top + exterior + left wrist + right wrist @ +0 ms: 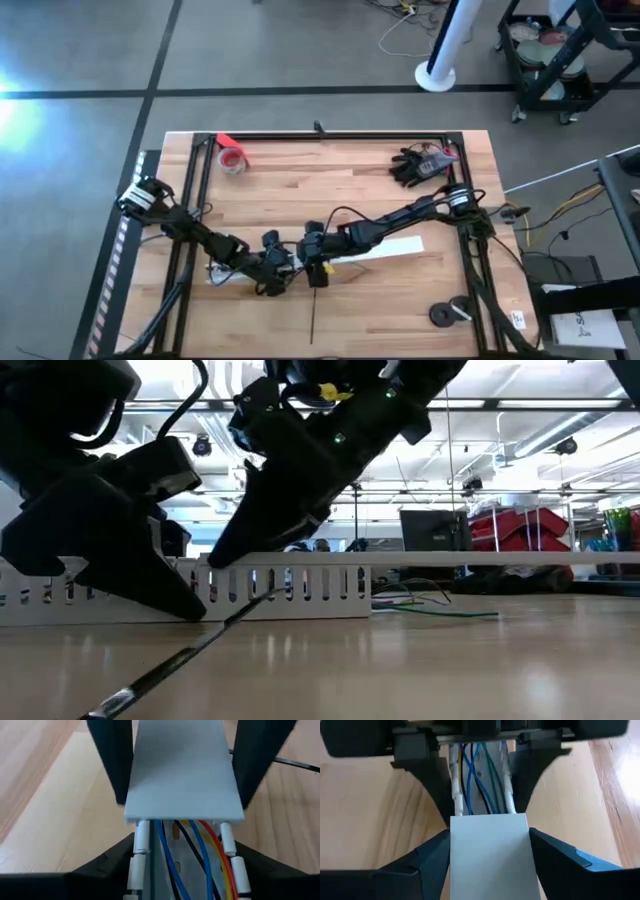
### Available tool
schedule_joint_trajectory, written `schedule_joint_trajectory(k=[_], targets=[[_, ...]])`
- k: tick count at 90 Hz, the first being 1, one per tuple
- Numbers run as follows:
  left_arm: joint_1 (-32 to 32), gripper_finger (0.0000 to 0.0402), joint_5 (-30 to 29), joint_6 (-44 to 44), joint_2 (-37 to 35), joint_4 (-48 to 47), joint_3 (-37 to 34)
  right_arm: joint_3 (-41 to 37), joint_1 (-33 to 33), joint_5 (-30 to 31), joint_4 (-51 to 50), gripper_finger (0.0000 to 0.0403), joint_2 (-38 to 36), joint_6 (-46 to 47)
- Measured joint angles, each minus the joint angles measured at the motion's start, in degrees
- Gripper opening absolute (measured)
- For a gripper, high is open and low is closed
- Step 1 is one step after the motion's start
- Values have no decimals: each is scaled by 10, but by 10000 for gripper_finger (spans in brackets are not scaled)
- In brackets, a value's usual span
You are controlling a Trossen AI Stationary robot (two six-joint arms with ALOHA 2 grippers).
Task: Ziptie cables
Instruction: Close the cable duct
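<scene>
— Where do things stand?

— My left gripper (272, 268) and right gripper (312, 246) meet at about six o'clock on the table (340, 180). Each clamps the slotted white channel (280, 592), and its flat lid (490, 852) sits between my right fingers. The cables (481, 780) lie inside the uncovered stretch.

— The risk?

— If I pull unevenly, I think the lid could jam or pinch a cable. The black ziptie (190, 652) lies loose beside me at six o'clock.

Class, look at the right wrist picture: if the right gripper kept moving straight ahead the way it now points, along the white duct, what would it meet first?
Probably the left gripper, which faces it across the white duct, just past the exposed cables. Depth is unclear.
</scene>
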Motion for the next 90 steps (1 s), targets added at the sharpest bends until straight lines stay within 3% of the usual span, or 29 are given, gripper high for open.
schedule_joint_trajectory(k=[54, 78, 90], targets=[[1, 219, -8, 4, 0, 32, -2, 36, -6, -8, 13, 225, 20, -3], [2, 326, -38, 26, 0, 54, 0, 35, -6, -5, 17, 244, 20, -1], [3, 352, -44, 27, 1, 57, 0, 36, -6, -2, 32, 251, 20, 1]])
